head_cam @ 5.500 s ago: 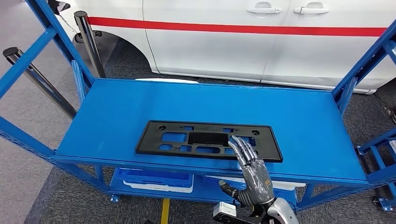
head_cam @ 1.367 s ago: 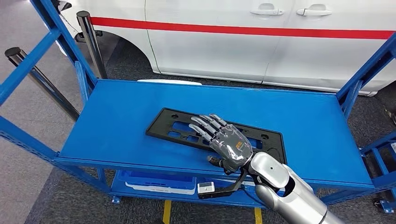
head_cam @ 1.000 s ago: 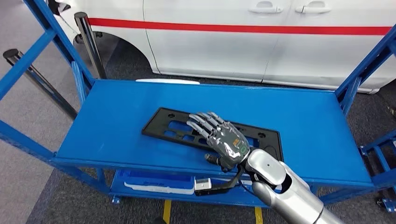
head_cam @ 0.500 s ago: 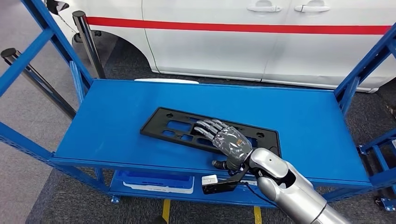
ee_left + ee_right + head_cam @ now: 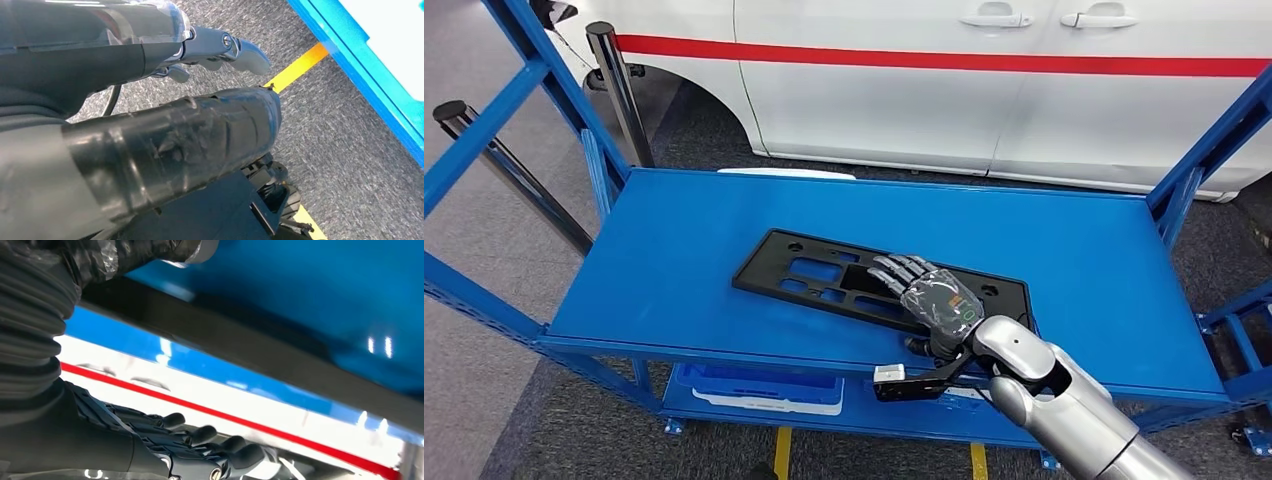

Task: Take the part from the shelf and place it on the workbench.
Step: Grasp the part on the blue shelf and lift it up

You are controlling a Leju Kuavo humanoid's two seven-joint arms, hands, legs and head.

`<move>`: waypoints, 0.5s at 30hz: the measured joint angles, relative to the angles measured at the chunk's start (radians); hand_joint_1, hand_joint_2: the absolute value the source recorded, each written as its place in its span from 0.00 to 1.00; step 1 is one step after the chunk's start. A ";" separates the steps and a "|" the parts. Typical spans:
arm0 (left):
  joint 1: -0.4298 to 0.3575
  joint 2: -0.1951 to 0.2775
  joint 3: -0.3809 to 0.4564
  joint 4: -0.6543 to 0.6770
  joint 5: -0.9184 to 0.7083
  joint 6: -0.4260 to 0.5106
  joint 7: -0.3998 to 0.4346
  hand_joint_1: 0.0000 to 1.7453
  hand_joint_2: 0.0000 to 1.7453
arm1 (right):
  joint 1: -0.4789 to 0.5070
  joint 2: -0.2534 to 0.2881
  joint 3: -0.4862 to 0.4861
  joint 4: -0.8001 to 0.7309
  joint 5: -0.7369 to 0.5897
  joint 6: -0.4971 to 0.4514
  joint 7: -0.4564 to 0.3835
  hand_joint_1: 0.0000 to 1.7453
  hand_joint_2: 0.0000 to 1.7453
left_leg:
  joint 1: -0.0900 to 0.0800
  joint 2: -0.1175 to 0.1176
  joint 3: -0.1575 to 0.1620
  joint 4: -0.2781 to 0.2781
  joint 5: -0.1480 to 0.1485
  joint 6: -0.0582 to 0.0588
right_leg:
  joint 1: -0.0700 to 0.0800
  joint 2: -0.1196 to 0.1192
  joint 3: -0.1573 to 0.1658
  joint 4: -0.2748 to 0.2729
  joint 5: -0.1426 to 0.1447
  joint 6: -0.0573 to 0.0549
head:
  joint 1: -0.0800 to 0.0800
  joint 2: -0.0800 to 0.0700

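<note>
right hand [image 5: 934,305] lying palm-down on flat black plastic cutout part [image 5: 824,278], fingers over it, actual grip unclear; blue metal shelf [image 5: 674,250] underneath.

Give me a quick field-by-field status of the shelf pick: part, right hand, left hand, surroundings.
part: black plate with cut-outs, lying flat and slightly skewed on the blue shelf
right hand: right hand over the plate's near right end, fingers laid across its top; grip not confirmed
left hand: left hand hanging low over grey carpet, holding nothing
lift status: part not yet raised
background: white car with a red stripe behind the shelf
</note>
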 joint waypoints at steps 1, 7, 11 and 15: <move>0.000 0.000 0.000 0.000 0.000 0.000 0.000 0.00 0.00 | 0.000 -0.002 0.000 0.004 0.003 -0.002 0.002 0.00 1.00 | 0.000 0.000 0.000 -0.001 0.000 -0.003 | 0.000 0.001 -0.001 -0.001 0.001 -0.005 | 0.000 0.000; 0.003 0.001 0.000 0.000 0.006 0.000 -0.002 0.00 0.00 | 0.008 -0.011 -0.010 0.034 0.045 -0.037 0.054 0.00 1.00 | 0.008 0.002 -0.099 0.221 -0.121 -0.028 | -0.005 -0.002 0.005 -0.013 0.008 -0.028 | -0.001 0.000; 0.009 0.002 0.000 0.000 0.008 0.000 -0.005 0.00 0.00 | 0.025 -0.013 -0.044 0.074 0.080 -0.084 0.062 0.00 1.00 | 0.010 0.002 -0.075 0.167 -0.051 -0.023 | -0.005 -0.001 0.008 -0.013 0.007 -0.028 | -0.001 0.000; 0.007 0.003 0.000 0.000 0.010 0.002 -0.008 0.00 0.00 | 0.037 -0.015 -0.082 0.093 0.139 -0.115 0.086 0.00 1.00 | 0.003 0.001 0.005 -0.006 0.000 -0.011 | -0.001 0.001 0.008 -0.015 0.009 -0.014 | -0.001 0.000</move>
